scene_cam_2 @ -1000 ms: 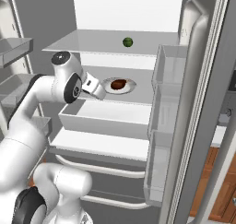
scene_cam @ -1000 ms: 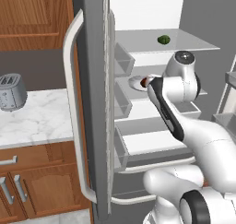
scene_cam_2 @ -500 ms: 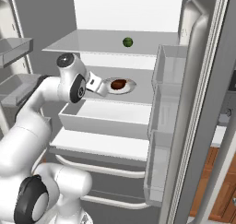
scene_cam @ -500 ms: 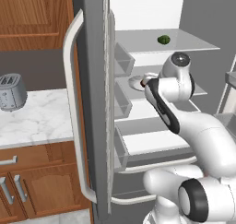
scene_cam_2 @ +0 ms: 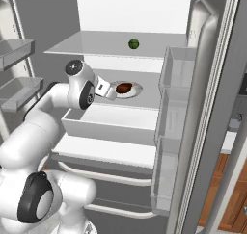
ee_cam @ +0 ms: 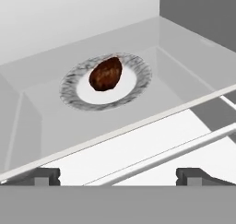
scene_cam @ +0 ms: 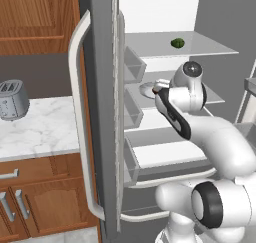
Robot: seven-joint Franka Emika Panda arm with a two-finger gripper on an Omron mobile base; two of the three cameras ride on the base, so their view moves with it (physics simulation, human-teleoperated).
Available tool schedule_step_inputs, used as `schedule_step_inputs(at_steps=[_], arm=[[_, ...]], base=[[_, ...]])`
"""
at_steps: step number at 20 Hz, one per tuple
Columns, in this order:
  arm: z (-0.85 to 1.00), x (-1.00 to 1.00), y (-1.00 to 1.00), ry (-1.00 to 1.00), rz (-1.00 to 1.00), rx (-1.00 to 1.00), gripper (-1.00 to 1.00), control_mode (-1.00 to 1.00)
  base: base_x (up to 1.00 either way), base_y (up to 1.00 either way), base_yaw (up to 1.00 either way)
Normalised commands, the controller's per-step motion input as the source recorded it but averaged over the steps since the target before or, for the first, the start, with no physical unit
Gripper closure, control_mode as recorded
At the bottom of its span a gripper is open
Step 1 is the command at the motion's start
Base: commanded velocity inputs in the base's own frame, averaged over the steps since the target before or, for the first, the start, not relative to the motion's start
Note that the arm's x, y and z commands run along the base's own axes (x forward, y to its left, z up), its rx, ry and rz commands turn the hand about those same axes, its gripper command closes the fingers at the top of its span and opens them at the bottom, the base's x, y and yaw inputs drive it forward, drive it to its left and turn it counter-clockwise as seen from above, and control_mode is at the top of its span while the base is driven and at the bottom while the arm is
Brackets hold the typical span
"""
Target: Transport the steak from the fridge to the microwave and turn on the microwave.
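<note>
Fridge stands open, white inside, glass shelves; my gripper is spread wide, nothing between the tips, both dark fingertips low in the hand view and well apart; it points at the front edge of the middle shelf, short of the plate, touching nothing; steak, brown and oval, lies on the middle of a round plate with a grey speckled rim; plate sits on the middle shelf, roughly mid-depth, nearer the back wall than the front edge; in the right base view the steak on its plate is just beyond my gripper, apart from it; in the left base view the plate peeks out by the door edge with my hand right next to it; small green round thing sits on the top shelf, around mid-depth, well above the plate; drawer under the middle shelf; grey door bins on the open right door; long curved pale handle on the left door; marble counter left of the fridge with a toaster near its back edge; wood cabinets above and below it.
</note>
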Motion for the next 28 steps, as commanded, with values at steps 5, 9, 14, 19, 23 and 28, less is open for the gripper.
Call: schedule_step_inputs(at_steps=[5,9,14,19,23,28], arm=[[0.0,0.25,-0.09,0.0,0.0,0.0,-1.0,-1.0],[0.0,0.25,-0.04,0.0,0.0,0.0,-1.0,-1.0],[0.0,0.27,0.0,0.0,0.0,0.0,-1.0,-1.0],[0.0,0.27,-0.01,0.0,0.0,0.0,-1.0,-1.0],[0.0,0.25,-0.03,0.0,0.0,0.0,-1.0,-1.0],[-0.04,0.27,-0.01,0.0,0.0,0.0,-1.0,-1.0]], base=[[0.0,0.0,0.0],[0.0,0.0,0.0],[0.0,0.0,0.0],[0.0,0.0,0.0],[0.0,0.0,0.0],[0.0,0.0,0.0]])
